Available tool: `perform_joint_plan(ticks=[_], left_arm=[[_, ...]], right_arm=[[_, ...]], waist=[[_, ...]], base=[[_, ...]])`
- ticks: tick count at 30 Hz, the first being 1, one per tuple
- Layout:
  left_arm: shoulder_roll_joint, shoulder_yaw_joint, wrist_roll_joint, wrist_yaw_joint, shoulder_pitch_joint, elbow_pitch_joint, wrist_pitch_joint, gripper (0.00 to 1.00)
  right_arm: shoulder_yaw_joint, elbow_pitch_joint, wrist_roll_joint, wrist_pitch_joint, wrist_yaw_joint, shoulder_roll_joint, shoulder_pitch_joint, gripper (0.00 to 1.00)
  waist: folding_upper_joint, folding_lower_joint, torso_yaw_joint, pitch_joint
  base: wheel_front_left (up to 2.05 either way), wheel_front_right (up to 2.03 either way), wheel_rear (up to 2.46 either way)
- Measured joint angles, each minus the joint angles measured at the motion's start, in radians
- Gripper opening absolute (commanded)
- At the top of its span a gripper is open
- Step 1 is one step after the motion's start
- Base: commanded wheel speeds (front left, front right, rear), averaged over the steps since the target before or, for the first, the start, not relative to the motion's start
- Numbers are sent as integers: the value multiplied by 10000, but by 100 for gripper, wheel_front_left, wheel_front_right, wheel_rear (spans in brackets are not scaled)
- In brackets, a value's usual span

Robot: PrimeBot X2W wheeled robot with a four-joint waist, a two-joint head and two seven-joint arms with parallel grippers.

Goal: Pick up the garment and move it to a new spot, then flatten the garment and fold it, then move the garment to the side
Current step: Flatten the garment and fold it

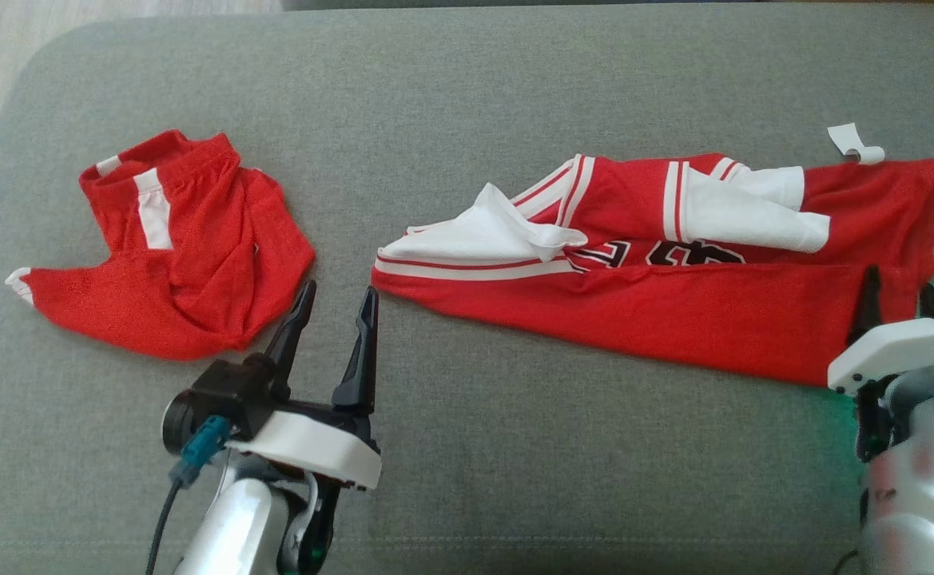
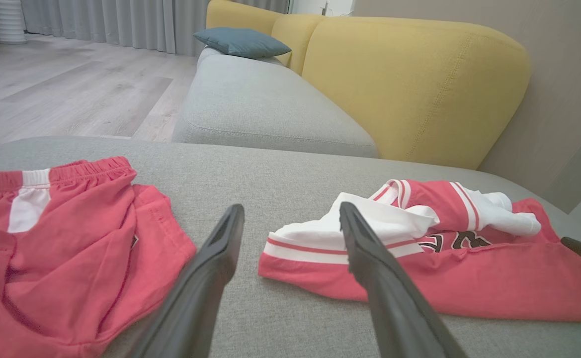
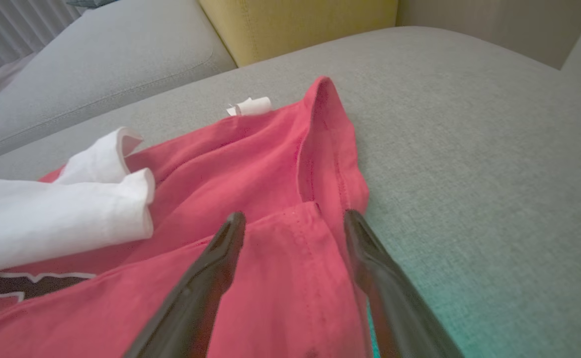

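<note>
Far left on the grey cushion (image 1: 467, 96), a pair of red shorts (image 1: 171, 247) with white side panels lies crumpled, waistband pointing away from the robot. Just beside its right edge sits the left end effector (image 1: 339, 291). The two dark fingers are spread wide, tips aimed into the bare strip of cushion between the shorts and the next garment, and there is nothing between them. The left wrist view confirms it: grey fabric shows through the gap, with the shorts off one finger and white-and-red trim off the other.

Moving right, here's the jersey (image 1: 674, 319), red with white and red striped trim, stretched out in a long band across the cushion. Its near edge is folded up over the front, so the dark lettering is half hidden. White lining bunches at the left end, and a white roll of fabric lies along the upper middle. A small curled white tag (image 1: 854, 144) rests on the cushion just beyond the jersey's top right corner.

At the far right, the right end effector (image 1: 898, 281) is at the jersey's right end, fingers apart. In its wrist view, one finger is over the red cloth and the other is at the hemmed edge, with nothing pinched. Whether the tips press the fabric, I cannot tell.
</note>
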Motion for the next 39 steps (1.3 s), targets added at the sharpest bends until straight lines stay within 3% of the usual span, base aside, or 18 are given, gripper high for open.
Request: perform_joint_plan(ticks=[8, 9, 10, 11, 12, 21, 29, 35, 39], left_arm=[[-2, 0, 2, 0, -36, 90, 0, 100], [-2, 0, 4, 0, -48, 90, 0, 100], [-2, 0, 4, 2, -60, 90, 0, 100], [-2, -2, 10, 2, -88, 90, 0, 100], [-2, -2, 44, 0, -133, 96, 0, 100], [-6, 15, 86, 2, -199, 150, 0, 100], [-6, 15, -19, 86, -107, 153, 0, 100], [-6, 52, -119, 92, 240, 151, 0, 100], [-4, 123, -244, 104, 555, 159, 0, 100]], right_arm=[[-251, 788, -307, -330, 0, -4, -445, 100], [-274, 888, -309, -359, 0, -4, -494, 93], [-295, 991, -309, -360, 0, -6, -558, 75], [-297, 1091, -309, -360, 0, -8, -603, 24], [-297, 1177, -309, -360, 0, -8, -636, 0], [-42, 1438, -190, -1026, 0, -6, -772, 0], [721, 915, 100, -1292, 0, -8, -631, 0], [1921, 58, 949, -1375, 0, -10, 434, 0], [3402, -909, 1952, -1273, 0, -13, 1528, 0]], waist=[[0, 0, -97, 82], [0, 0, -108, 95], [0, 0, -115, 112], [0, 0, -122, 129], [0, 0, -128, 141], [0, 0, -209, -37], [0, 0, -321, -537], [0, 0, -449, -1106], [0, 0, -548, -1553]], base=[[0, 0, 0], [0, 0, 0], [0, 0, 0], [0, 0, 0], [0, 0, 0], [0, 0, 0], [0, 0, 0], [0, 0, 0], [0, 0, 0]])
